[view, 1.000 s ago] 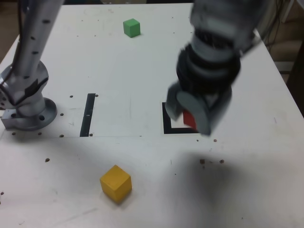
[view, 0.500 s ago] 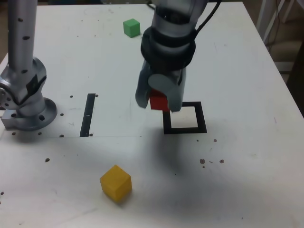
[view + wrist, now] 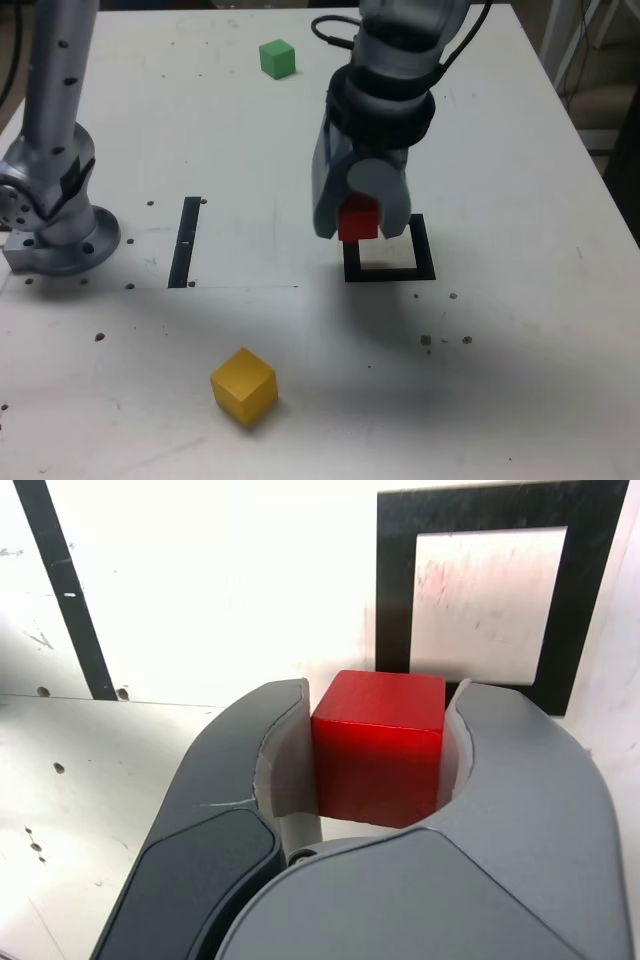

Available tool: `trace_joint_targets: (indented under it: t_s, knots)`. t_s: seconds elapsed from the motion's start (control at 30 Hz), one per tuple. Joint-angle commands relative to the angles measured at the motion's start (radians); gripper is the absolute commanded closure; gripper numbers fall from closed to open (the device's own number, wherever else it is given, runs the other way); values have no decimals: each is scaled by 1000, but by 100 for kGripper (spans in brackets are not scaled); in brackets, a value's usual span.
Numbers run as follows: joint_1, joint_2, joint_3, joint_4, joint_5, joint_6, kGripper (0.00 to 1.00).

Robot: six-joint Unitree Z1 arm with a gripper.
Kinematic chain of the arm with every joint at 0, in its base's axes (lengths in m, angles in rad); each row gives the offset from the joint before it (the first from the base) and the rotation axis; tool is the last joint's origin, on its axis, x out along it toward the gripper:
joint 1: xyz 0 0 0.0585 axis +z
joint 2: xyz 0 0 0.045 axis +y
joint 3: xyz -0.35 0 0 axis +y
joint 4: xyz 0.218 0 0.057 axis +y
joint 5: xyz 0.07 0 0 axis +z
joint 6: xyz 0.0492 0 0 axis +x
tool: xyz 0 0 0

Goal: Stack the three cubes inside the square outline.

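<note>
Table point(image 3: 520, 330): white and speckled, running out of the exterior view at the bottom.
Arm point(image 3: 400, 70): its upper part is being cut off by the top of the exterior view; the lower part is reaching down from above, wrist pointing at the table, a dark cable looping beside it.
Base point(image 3: 50, 215): a grey column on a round foot, standing well off to the exterior view's left of the outline; its top is also running out of frame.
Gripper point(image 3: 358, 215): hanging over the outline's left edge as the exterior view shows it, with its two curved grey jaws clamped against opposite sides of the red cube; in the wrist view point(image 3: 378, 755) the jaws are filling the foreground.
Outline point(image 3: 388, 250): a thick black square around a white centre; its upper left part is being hidden by the gripper in the exterior view, while the wrist view point(image 3: 395, 600) is showing most of it.
Strip point(image 3: 185, 240): a thin black bar lying between the base and the outline.
Yellow cube point(image 3: 243, 386): sitting on the table, well nearer the camera than the outline.
Red cube point(image 3: 358, 220): sitting in the gripper's grasp over the outline's left edge; it is clear of the table. The wrist view point(image 3: 380, 745) is showing its top and one face.
Green cube point(image 3: 277, 58): resting at the far side of the table, well beyond the outline.
</note>
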Motion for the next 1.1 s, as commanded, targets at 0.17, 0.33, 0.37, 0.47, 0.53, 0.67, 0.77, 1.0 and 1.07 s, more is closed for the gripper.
trace_joint_targets:
  t_s: [0.17, 0.33, 0.37, 0.47, 0.53, 0.67, 0.77, 1.0, 1.07]
  knots:
    - [26, 60, -41, -6, 1, 28, 86]
    - [30, 89, -40, -29, 3, 32, 85]
    - [32, 94, -39, -33, 4, 32, 85]
    - [43, 106, -39, -42, 9, 33, 84]
    - [52, 111, -39, -46, 11, 36, 84]
    - [63, 116, -40, -61, 7, 47, 83]
    - [66, 122, -40, -72, -1, 58, 80]
    - [71, 138, -27, -105, -5, 82, 70]
    - [73, 138, -23, -110, -3, 85, 68]
